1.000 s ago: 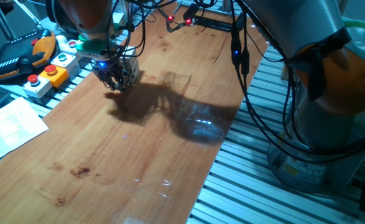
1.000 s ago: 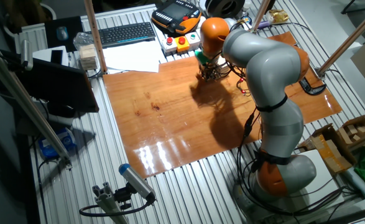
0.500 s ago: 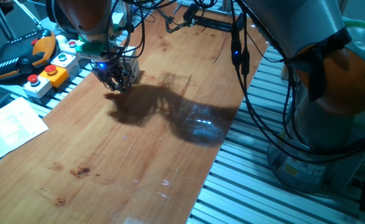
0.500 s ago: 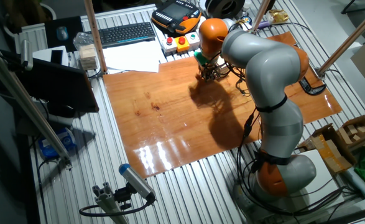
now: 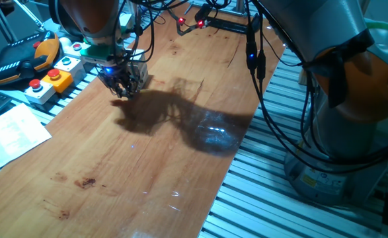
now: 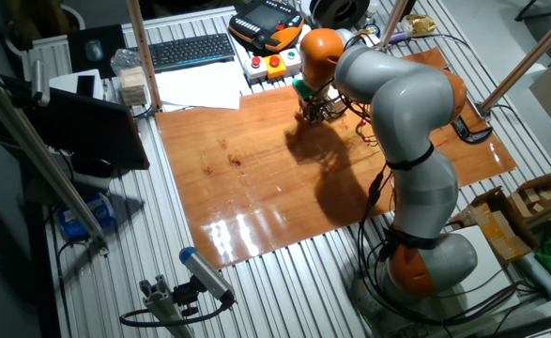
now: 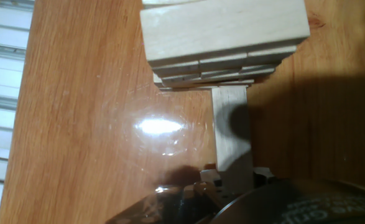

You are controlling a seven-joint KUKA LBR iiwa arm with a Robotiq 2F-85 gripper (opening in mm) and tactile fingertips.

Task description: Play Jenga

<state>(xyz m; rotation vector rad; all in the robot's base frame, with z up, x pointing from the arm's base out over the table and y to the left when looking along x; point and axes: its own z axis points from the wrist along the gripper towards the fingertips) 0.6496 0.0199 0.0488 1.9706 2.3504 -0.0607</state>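
Note:
In the hand view the Jenga tower (image 7: 224, 31) of pale wooden blocks stands on the brown tabletop, filling the top of the frame. One block (image 7: 231, 112) sticks out of its lowest visible layer straight toward me. My gripper (image 7: 234, 174) is shut on the near end of that block, a finger on each side. In the fixed views the gripper (image 5: 121, 87) (image 6: 314, 113) hangs low near the middle of the board's far edge, and the hand hides the tower there.
Grey button boxes (image 5: 51, 79) and an orange-black pendant (image 5: 18, 59) lie just beyond the board's edge by the gripper. Paper sheets (image 5: 8, 135) and a keyboard (image 6: 192, 50) lie further along. The arm's cables (image 5: 256, 73) hang over the board (image 5: 180, 165).

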